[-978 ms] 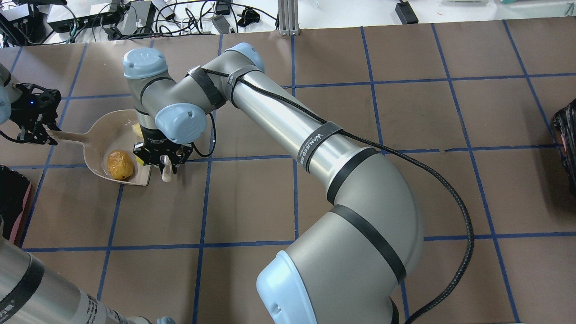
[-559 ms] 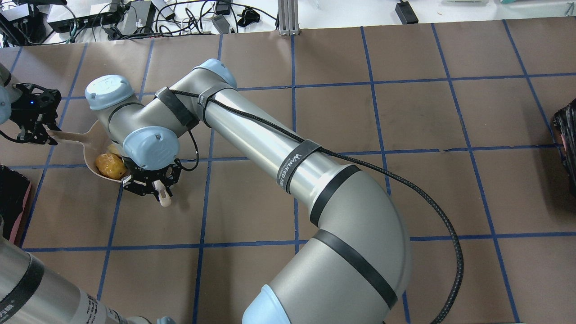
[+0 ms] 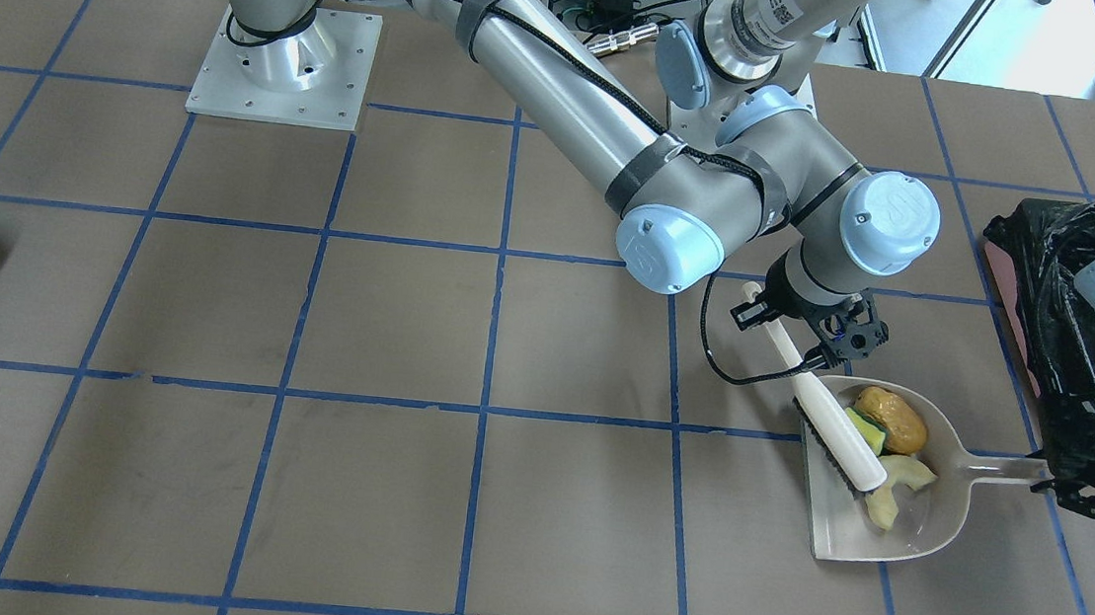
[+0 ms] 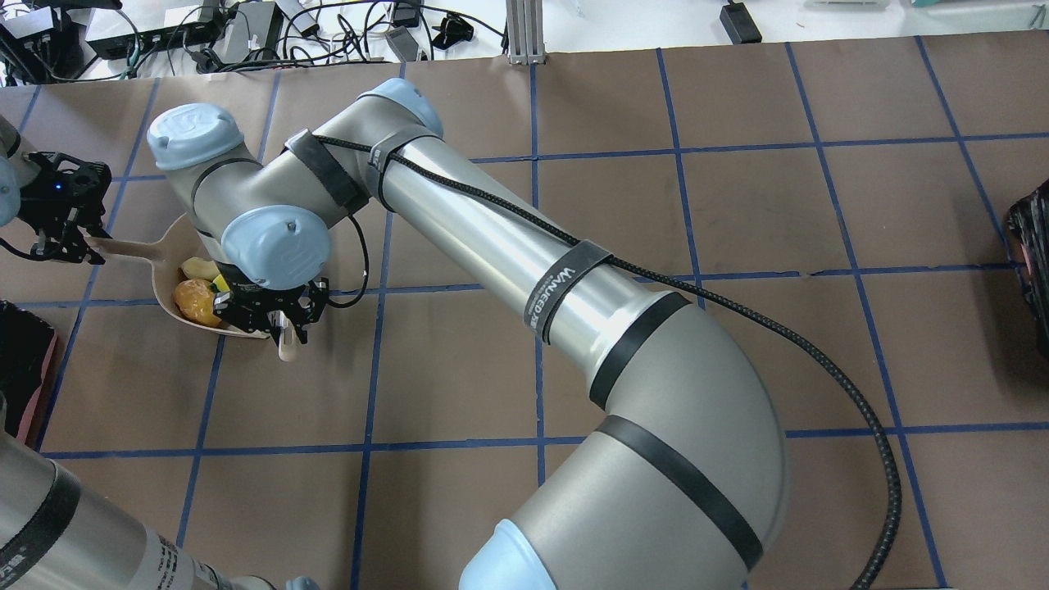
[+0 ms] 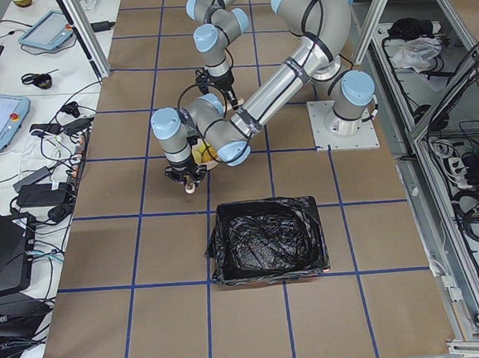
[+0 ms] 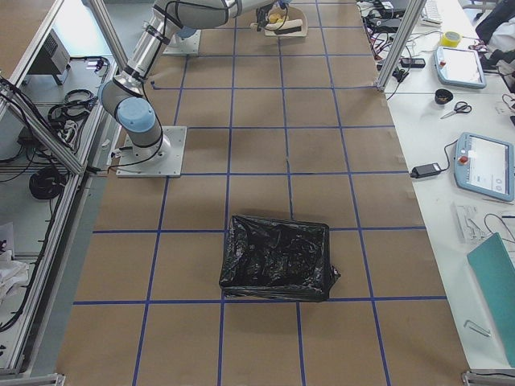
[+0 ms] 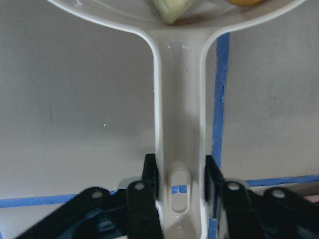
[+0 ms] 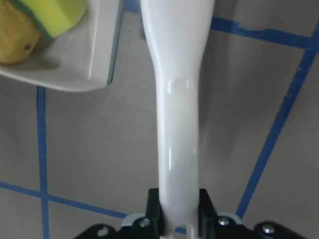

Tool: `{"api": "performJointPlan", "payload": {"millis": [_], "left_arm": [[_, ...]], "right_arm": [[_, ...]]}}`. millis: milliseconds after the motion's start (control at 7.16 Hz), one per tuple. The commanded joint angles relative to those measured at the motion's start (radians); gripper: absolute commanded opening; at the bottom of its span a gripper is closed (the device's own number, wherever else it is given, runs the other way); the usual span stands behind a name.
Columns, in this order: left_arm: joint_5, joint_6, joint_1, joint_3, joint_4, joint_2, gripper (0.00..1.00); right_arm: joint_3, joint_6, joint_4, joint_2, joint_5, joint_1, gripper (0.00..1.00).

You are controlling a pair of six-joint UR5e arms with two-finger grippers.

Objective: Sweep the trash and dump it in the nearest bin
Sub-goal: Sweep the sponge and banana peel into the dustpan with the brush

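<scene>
A beige dustpan (image 3: 883, 550) lies on the table with the trash inside it: a brown-orange lump (image 3: 891, 420), a yellow-and-green sponge (image 3: 866, 431) and a pale crescent (image 3: 894, 486). My left gripper (image 7: 179, 174) is shut on the dustpan handle (image 7: 179, 124). My right gripper (image 8: 178, 204) is shut on the white brush handle (image 8: 177, 99). The brush (image 3: 831, 412) is held raised over the pan's mouth, clear of the trash. The pink bin with its black bag (image 3: 1062, 323) stands just beyond the left gripper (image 3: 1077, 488).
A second black-bagged bin (image 6: 278, 257) stands at the table's far right end, seen at the edge of the overhead view (image 4: 1033, 270). My right arm (image 4: 524, 270) stretches across the table's middle. Cables and electronics (image 4: 205, 33) lie past the far edge.
My right gripper has moved left with the brush, pushing the brown-orange lump deeper into the dustpan toward its handle. The left gripper and the pan have stayed still.
</scene>
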Motion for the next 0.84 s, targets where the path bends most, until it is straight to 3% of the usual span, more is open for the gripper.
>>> {"api": "performJointPlan", "payload": {"millis": [0,140,419,559,699], "left_arm": [[0.0,0.0,0.0,0.0,0.0,0.0,0.0],[0.0,0.0,0.0,0.002,0.002,0.002,0.0],[-0.03,-0.011,0.008,-0.002,-0.017,0.038,0.0],[-0.099,-0.017,0.03,0.009,-0.079,0.046,0.0],[-0.107,-0.017,0.076,0.017,-0.101,0.067,0.0]], "right_arm": [[0.032,0.31,0.025,-0.055,0.013,-0.061,0.0],[0.108,0.284,0.108,-0.128,-0.002,-0.096,0.0],[0.507,0.161,0.081,-0.373,-0.122,-0.117,0.0],[0.734,0.059,-0.042,-0.508,-0.184,-0.132,0.0],[0.937,-0.016,-0.197,-0.62,-0.188,-0.167,0.0]]}}
